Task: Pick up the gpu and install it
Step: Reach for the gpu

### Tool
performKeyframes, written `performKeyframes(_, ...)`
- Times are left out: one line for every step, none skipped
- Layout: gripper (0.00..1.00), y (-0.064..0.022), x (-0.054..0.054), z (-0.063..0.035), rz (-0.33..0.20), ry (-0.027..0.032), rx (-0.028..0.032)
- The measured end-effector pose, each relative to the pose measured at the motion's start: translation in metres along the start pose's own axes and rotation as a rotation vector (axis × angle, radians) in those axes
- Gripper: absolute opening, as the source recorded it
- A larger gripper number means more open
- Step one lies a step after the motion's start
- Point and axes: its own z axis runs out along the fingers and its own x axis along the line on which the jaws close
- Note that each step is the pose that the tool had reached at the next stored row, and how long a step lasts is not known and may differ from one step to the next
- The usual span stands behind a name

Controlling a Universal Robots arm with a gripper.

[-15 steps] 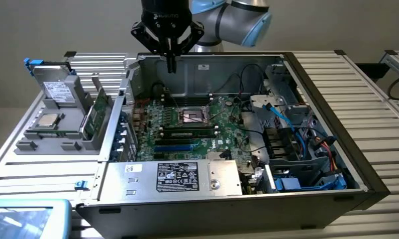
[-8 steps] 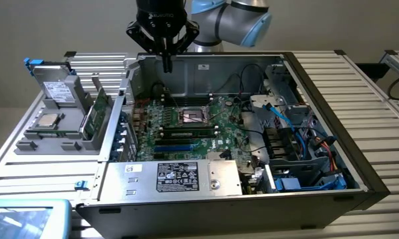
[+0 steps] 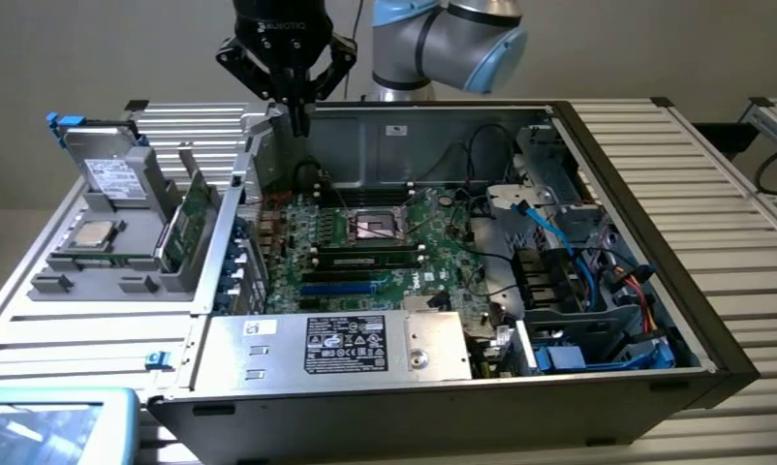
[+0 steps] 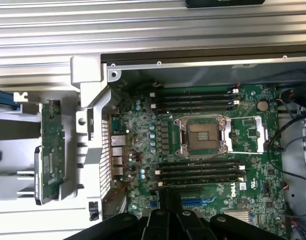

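Lower left of the exterior view lies a teal-framed panel [image 3: 40, 417]. Above it the gpu [image 3: 195, 223] stands on edge in a grey holder [image 3: 117, 283]. It looks light, stiff and fragile, probably best pinched along its top edge. Upper centre, the tool [image 3: 298, 118] is closed and empty.

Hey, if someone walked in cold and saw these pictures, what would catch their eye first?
The open computer case, its green motherboard and empty processor socket exposed, dominates the middle. The black gripper hangs shut and empty above its far corner on the exterior view's left. Just outside the case on that side, the gpu stands on edge in a grey holder.
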Motion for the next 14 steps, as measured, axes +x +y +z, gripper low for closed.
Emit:
performKeyframes(0.12, 0.0011, 0.005, 0.0, 0.0, 0.0, 0.0)
performKeyframes(0.12, 0.0023, 0.009, 0.0001, 0.0, 0.0, 0.0)
performKeyframes(0.12, 0.0034, 0.013, 0.0001, 0.0, 0.0, 0.0)
performKeyframes(0.12, 0.0037, 0.017, 0.0001, 0.0, 0.0001, 0.0001)
performKeyframes(0.12, 0.0042, 0.021, 0.0002, 0.0, 0.0, 0.0)
performKeyframes(0.12, 0.0049, 0.026, 0.0003, 0.0, 0.0, 0.0)
performKeyframes(0.12, 0.0056, 0.031, 0.0003, 0.0, 0.0001, 0.0)
performKeyframes(0.12, 0.0063, 0.035, 0.0005, 0.0, 0.0, 0.0)
performKeyframes(0.12, 0.0072, 0.04, 0.0006, 0.0, 0.0, 0.0001)
performKeyframes(0.12, 0.008, 0.044, 0.0007, 0.0, 0.0001, 0.0)
performKeyframes(0.12, 0.009, 0.049, 0.001, 0.0, 0.0, 0.0)
performKeyframes(0.12, 0.0101, 0.054, 0.0013, 0.0, 0.0, 0.0)
performKeyframes(0.12, 0.0111, 0.058, 0.0015, 0.0, 0.0001, 0.0)
performKeyframes(0.12, 0.0118, 0.061, 0.0018, 0.0, 0.0002, 0.0)
